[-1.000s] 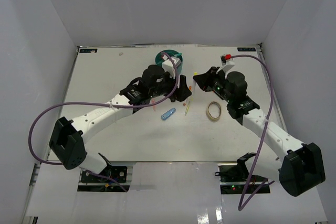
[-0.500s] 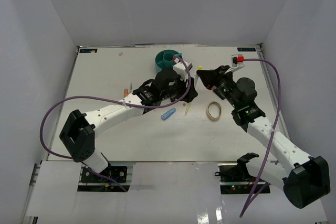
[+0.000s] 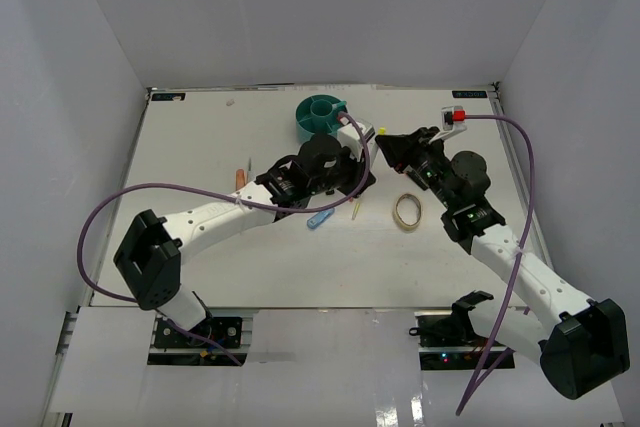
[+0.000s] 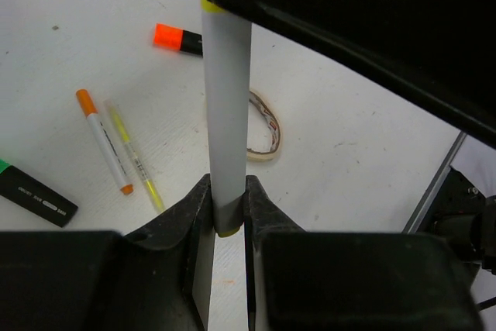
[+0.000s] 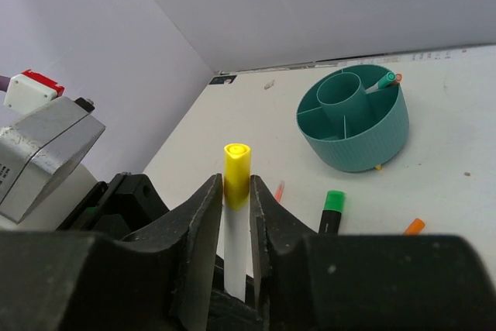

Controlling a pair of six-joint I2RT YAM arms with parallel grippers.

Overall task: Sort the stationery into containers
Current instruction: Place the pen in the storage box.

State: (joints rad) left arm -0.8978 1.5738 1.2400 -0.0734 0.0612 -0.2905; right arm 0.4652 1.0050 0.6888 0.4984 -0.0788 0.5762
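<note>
lying furthest left on the white table point(image 3: 190, 147) is a salmon eraser point(image 3: 238, 177). next comes the left gripper point(image 4: 229, 191), its fingers clenched on one end of a yellow-capped white pen point(image 4: 227, 91), which is held up off the table. in the left wrist view an orange-tipped pen point(image 4: 105, 141), a thin yellow pen point(image 4: 136, 160), a green-capped highlighter point(image 4: 35, 195) and an orange-capped highlighter point(image 4: 177, 39) lie on the table beneath it, and the beige tape ring point(image 4: 271, 125) is partly hidden behind the barrel. a light-blue clip point(image 3: 320, 218) lies close by the left arm's wrist. the teal organizer point(image 5: 364, 145) stands toward the far side of the table, apart from both grippers, with one green pen point(image 5: 386, 81) leaning in an outer compartment. further right, the right gripper point(image 5: 236, 191) grasps the same white pen by its cap, so the pen spans between the two grippers.
</note>
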